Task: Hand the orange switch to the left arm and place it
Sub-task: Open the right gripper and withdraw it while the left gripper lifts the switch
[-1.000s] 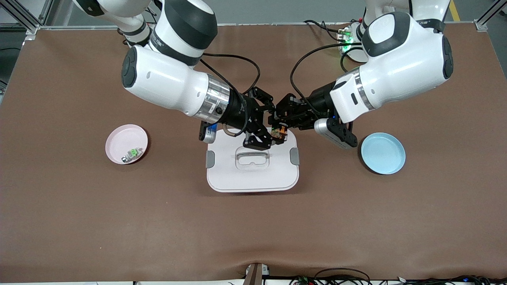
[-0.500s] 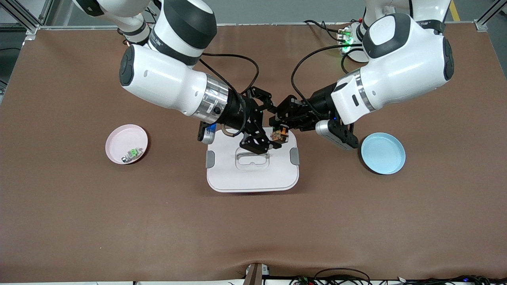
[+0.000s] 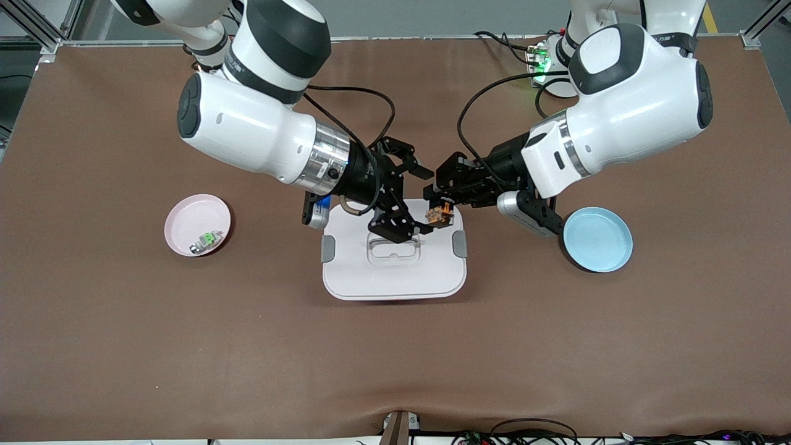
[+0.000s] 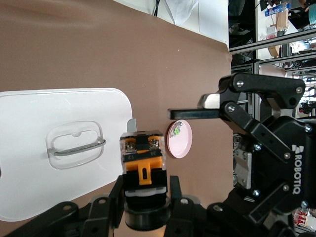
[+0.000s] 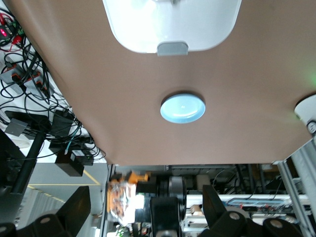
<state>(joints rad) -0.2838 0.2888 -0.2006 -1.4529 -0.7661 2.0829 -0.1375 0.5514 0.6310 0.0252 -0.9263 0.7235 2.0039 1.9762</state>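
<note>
The orange switch (image 3: 437,214), black with an orange end, hangs over the edge of the box (image 3: 393,266) that lies farther from the front camera. My left gripper (image 3: 445,203) is shut on the orange switch (image 4: 143,160), with a finger on each side of its black body. The right gripper (image 3: 426,199) faces it with its jaws open wide and empty, a little apart from the switch. In the right wrist view the switch (image 5: 124,197) shows between the right gripper's spread fingers (image 5: 74,207). The white box (image 4: 59,143) has a clear top handle.
A pink dish (image 3: 198,224) holding a small green-and-silver component (image 3: 207,240) sits toward the right arm's end. A blue dish (image 3: 597,239) sits toward the left arm's end, just beside the left arm's wrist camera. Cables lie near the arm bases.
The right gripper has opened wider and is still close to the switch. The left gripper keeps the switch and has shifted slightly toward the blue dish.
</note>
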